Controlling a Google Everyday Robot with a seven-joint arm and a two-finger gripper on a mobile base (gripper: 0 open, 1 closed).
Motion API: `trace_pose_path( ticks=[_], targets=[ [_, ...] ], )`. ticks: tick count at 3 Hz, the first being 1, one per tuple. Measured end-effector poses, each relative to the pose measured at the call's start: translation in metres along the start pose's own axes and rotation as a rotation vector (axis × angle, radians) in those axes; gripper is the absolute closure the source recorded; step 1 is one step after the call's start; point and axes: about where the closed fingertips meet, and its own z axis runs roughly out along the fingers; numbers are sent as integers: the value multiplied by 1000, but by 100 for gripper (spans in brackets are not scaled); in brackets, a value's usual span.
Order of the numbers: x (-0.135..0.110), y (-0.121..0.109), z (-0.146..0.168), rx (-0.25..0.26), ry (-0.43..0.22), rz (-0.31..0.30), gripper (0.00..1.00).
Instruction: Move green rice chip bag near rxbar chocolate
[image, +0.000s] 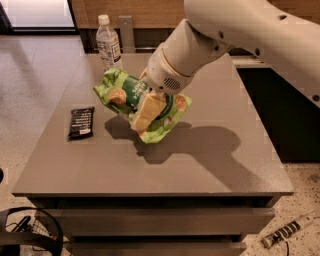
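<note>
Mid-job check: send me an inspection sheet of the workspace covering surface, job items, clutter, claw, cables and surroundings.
Surface: grey table, flat top, drawer fronts below.
Job's things: green rice chip bag tilted off the tabletop, with its shadow beneath; rxbar chocolate lies flat near the table's left edge in view, apart from the bag.
Clutter: water bottle upright at the far edge.
Grippers: claw half open and opening at the bag, above the table's middle.
Cables: black cables on the floor at lower left; a corded item on the floor at lower right.
Surroundings: speckled floor, wood panelling behind, dark cabinet at right.
</note>
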Motion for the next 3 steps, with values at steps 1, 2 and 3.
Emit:
trace_pose_path(
  ticks=[1,2,3],
  targets=[
    [-1,1,0,0,1,-3,28],
    [-3,2,0,0,2,-7,0],
    [-3,2,0,0,2,-7,0]
  ],
)
